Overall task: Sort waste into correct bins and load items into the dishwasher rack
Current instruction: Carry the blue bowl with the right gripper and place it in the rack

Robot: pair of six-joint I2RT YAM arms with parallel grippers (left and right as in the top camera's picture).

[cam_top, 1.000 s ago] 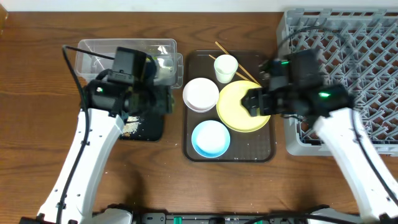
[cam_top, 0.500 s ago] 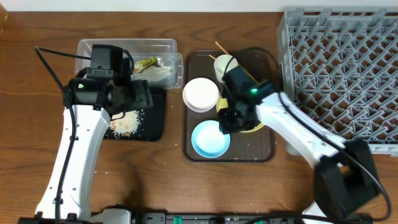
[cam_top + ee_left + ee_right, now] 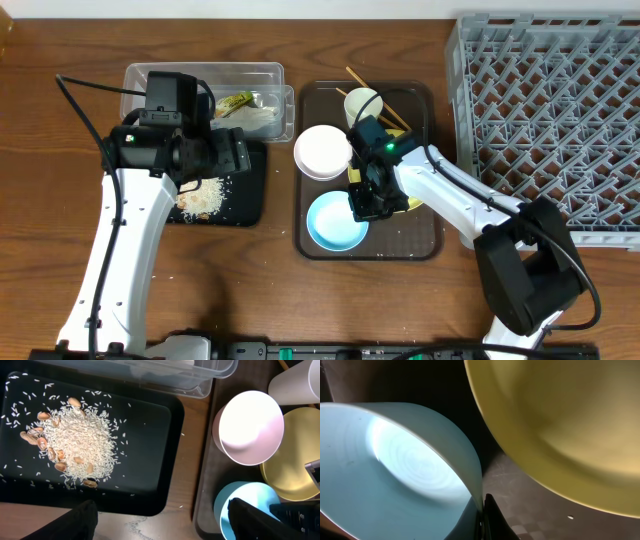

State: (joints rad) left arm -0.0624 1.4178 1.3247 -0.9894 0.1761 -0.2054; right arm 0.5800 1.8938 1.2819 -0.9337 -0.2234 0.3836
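Observation:
My right gripper [image 3: 363, 200] is shut on the right rim of the light blue bowl [image 3: 333, 224], which sits on the brown serving tray [image 3: 420, 242]. In the right wrist view the bowl's wall [image 3: 395, 460] is pinched at my right gripper [image 3: 482, 515], beside the yellow plate [image 3: 560, 420]. The white bowl [image 3: 322, 152], white cup [image 3: 362, 105] and chopsticks [image 3: 353, 76] also lie on that tray. My left gripper [image 3: 160, 525] is open and empty over the black tray [image 3: 150, 460], which holds rice scraps [image 3: 75, 440]. The clear tub [image 3: 200, 78] holds the wrapper [image 3: 233, 102] and white paper [image 3: 262, 116].
The grey dishwasher rack [image 3: 545, 110] fills the right side, just beyond the brown tray's right edge. Bare wooden table [image 3: 250, 290] lies in front of both trays. A few rice grains are scattered on the brown tray near the blue bowl.
My right arm swung left from the yellow plate to the blue bowl and shut on its rim. My left arm moved left, uncovering the rice, and its gripper opened wider.

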